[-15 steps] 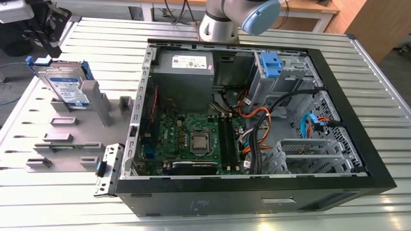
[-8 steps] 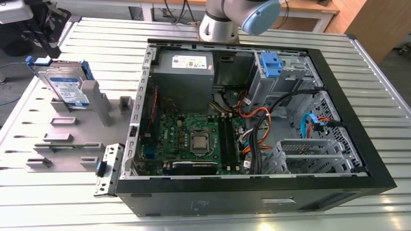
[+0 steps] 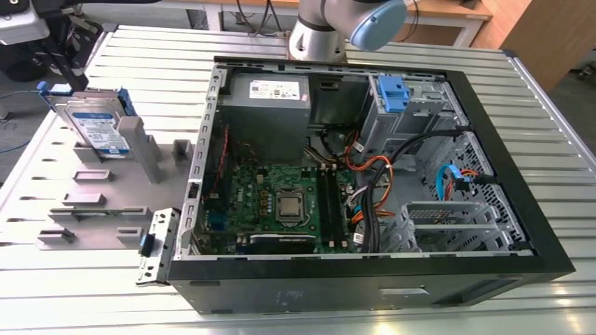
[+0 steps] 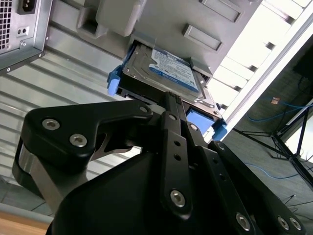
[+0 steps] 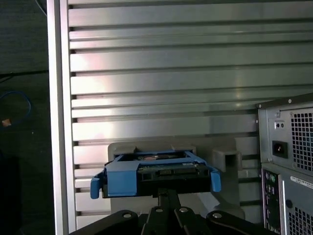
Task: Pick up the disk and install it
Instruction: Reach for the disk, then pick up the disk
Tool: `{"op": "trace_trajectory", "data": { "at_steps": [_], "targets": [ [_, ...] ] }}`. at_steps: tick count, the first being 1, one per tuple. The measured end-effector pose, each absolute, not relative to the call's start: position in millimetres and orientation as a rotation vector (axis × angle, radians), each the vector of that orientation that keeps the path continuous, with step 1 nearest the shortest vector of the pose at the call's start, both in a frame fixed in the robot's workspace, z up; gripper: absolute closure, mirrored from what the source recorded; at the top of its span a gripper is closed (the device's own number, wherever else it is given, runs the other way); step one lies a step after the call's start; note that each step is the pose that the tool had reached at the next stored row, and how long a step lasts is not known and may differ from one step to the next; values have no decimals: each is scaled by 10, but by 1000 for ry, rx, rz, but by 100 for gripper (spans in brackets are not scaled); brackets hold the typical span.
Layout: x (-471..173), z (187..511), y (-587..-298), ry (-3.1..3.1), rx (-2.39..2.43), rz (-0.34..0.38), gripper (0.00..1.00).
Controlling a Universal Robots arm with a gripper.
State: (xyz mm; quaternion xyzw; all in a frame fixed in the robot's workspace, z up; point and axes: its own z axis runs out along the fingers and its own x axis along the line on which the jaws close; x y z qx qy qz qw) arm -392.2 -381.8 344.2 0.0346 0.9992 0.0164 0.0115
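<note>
Obs.: the disk [image 3: 98,129] is standing on edge in a slot of the grey fixture [image 3: 139,150], on the slatted metal table [image 3: 549,125], toward the exterior view's left and apart from the computer case [image 3: 373,279]. Its white-and-blue label is facing the exterior camera, and the blue carrier frame is wrapping its edges. The case is lying on its side with the panel off, showing the motherboard [image 3: 279,202], the power supply [image 3: 270,94] at the far end, a blue bracket [image 3: 394,94] sitting in the drive cage, and loose cables [image 3: 447,178] trailing between them. The arm [image 3: 322,31] is rising from the table behind the case. In both wrist views the gripper [image 4: 169,100] [image 5: 166,194] is sitting right at the end of the disk [image 4: 168,66] [image 5: 156,176] that is sticking out of the fixture [image 4: 195,24] [image 5: 220,156]. Its fingers [image 5: 161,205] are lying drawn together, the tips meeting at the middle of the carrier's dark end face. I cannot tell whether they are pinching any part of the carrier or only touching it. The disk is sitting seated in its slot, not lifted. The rear of the power supply [image 5: 288,147] [image 4: 19,24] is showing beside the fixture in both wrist views, with the table slats [image 5: 161,73] [image 4: 63,78] running beyond.
</note>
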Motion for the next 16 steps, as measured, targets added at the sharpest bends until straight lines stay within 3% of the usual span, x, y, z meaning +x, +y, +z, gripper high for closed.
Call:
{"op": "trace_trajectory", "data": {
  "at_steps": [16],
  "targets": [
    [-3945,3434,-3817,3118,70,52,89]
  ]
}}
